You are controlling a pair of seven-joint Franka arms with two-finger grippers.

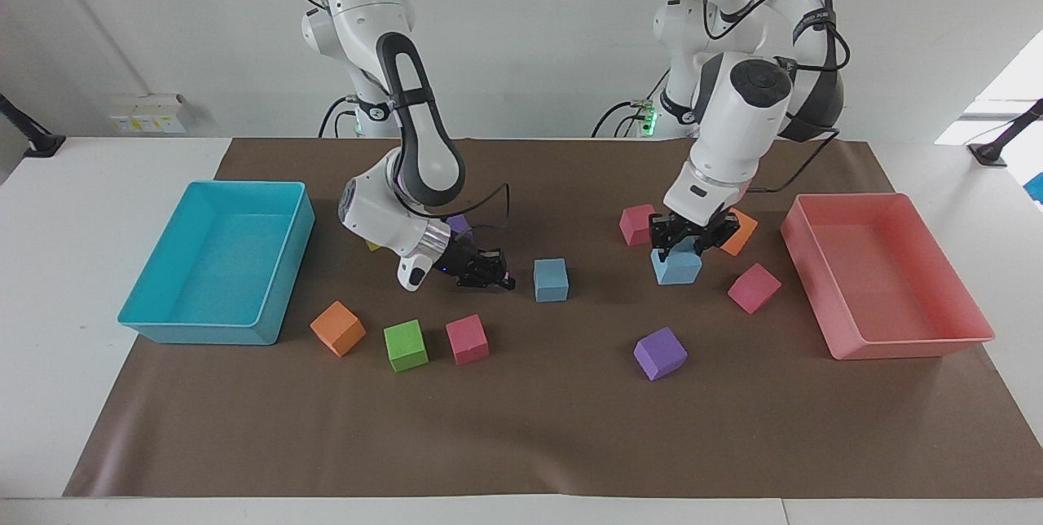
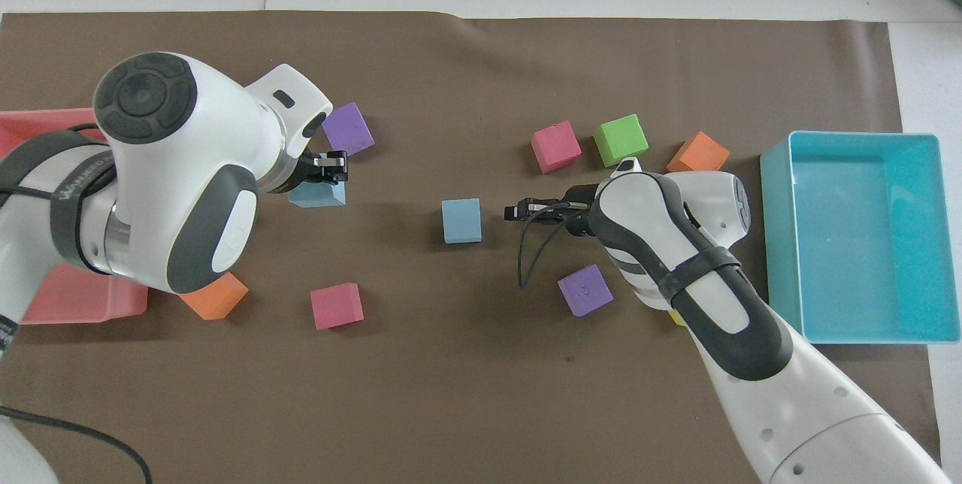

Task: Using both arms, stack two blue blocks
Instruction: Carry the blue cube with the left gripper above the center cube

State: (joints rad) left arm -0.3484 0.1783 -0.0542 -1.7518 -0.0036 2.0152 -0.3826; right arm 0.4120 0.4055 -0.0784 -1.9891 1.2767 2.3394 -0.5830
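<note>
Blue block [image 1: 675, 266] clamped in left gripper [image 1: 683, 241] jaws, lifted off worktop. Other blue block [image 1: 551, 279] sits mid-mat; right gripper [image 1: 491, 278], jaws shut & empty, just beside it. Step: carry. Next: align over 2nd block, lower.

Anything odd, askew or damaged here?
Nothing damaged or spilled. The blue block in the left gripper hangs tilted above the mat. The other blue block sits square by the shut right gripper. Other cubes lie scattered at assorted angles.
</note>
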